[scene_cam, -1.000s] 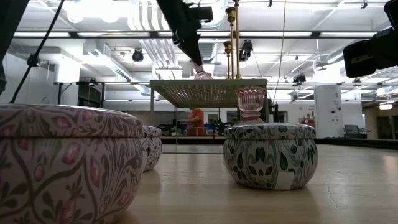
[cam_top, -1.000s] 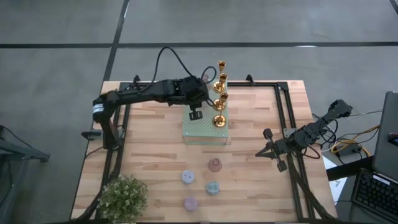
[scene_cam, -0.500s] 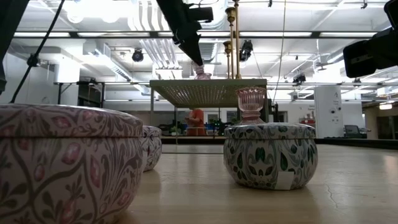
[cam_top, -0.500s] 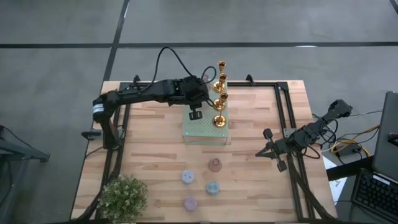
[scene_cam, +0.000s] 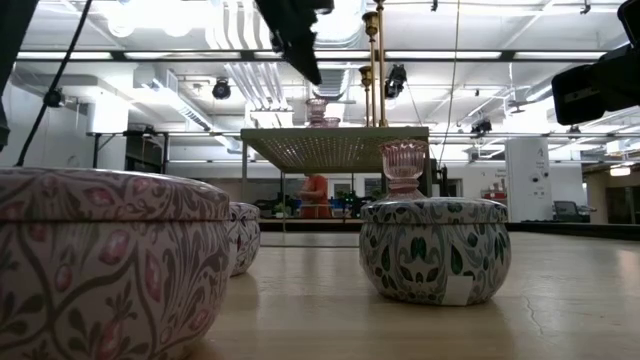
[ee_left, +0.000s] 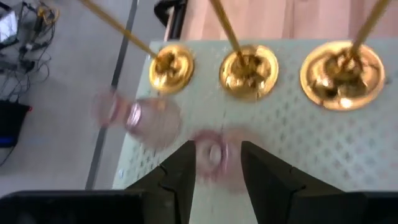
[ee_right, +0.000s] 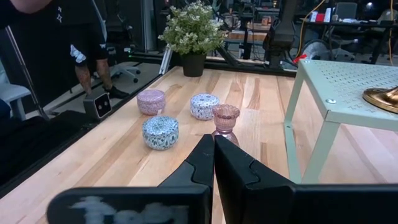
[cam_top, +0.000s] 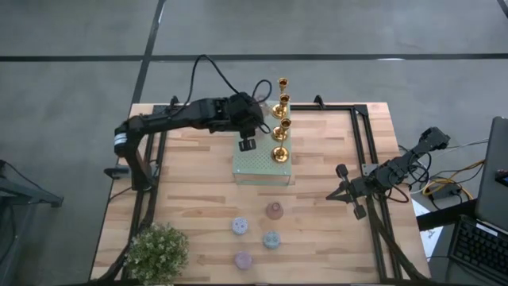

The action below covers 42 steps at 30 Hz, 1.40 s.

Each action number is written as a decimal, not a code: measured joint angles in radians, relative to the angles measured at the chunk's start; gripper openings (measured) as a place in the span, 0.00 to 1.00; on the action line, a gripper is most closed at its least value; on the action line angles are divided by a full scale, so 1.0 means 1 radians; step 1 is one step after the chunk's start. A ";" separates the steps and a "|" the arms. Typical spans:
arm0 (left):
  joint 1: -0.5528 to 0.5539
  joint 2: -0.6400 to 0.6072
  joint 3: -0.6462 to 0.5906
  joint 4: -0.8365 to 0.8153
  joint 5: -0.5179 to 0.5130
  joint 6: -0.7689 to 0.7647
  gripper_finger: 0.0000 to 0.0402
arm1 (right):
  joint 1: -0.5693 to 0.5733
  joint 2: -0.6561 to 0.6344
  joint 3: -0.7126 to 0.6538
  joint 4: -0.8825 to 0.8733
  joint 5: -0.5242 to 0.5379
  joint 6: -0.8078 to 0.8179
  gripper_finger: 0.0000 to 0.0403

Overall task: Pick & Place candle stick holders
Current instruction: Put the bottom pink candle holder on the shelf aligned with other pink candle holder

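Several gold candle stick holders stand in a row by their round bases on the pale green perforated block. A pink glass holder stands upright on the block's top. My left gripper hovers open just above it, and its fingers flank the blurred pink holder without touching. A second blurred pink shape shows near the block's edge. Another pink glass holder stands on the table. My right gripper waits shut at the table's right side.
Three round patterned tins sit on the near half of the table. A leafy potted plant stands at the near left corner. A person shows beyond the table in the right wrist view.
My left gripper has opened and let go of the pink holder, then risen a little above the block. The holder stays upright on the block's top.
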 joint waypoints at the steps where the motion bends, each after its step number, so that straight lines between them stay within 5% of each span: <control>1: -0.002 -0.006 0.002 -0.029 -0.015 -0.010 0.33 | 0.000 0.000 0.000 0.001 0.000 0.000 0.02; 12: 0.011 -0.013 -0.101 -0.096 -0.120 -0.128 0.33 | 0.000 0.000 0.000 0.000 0.000 0.000 0.02; 24: 0.021 -0.013 -0.300 0.135 -0.127 -0.084 0.33 | 0.000 0.000 0.000 0.001 0.000 0.000 0.02; 42: 0.022 -0.014 -0.349 0.288 -0.102 -0.104 0.33 | 0.000 0.000 0.000 0.001 0.000 0.000 0.02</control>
